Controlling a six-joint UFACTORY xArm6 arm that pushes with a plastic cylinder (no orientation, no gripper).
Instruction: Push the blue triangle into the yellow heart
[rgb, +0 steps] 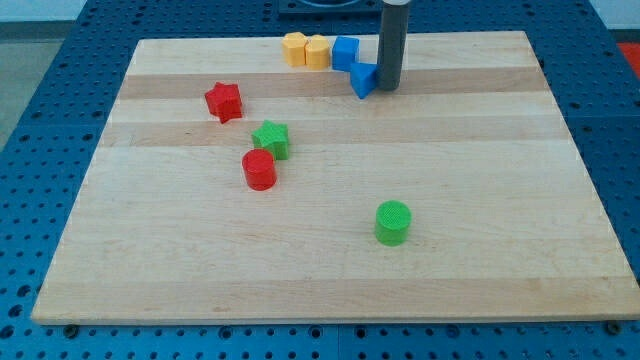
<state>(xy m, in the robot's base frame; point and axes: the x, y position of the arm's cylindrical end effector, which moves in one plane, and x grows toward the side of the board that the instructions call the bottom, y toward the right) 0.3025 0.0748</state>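
The blue triangle (362, 79) lies near the view's top, right of centre. My tip (387, 87) is at its right side, touching or almost touching it. Up and left of it stands a blue cube (345, 51). Left of the cube are two yellow blocks side by side: one (318, 51) next to the cube and one (294, 48) further left. Which of them is the heart is hard to tell.
A red star (224, 101) lies at the left. A green star (271, 139) and a red cylinder (259, 169) sit near the middle. A green cylinder (392, 222) is lower right. The wooden board (480, 200) lies on a blue perforated table.
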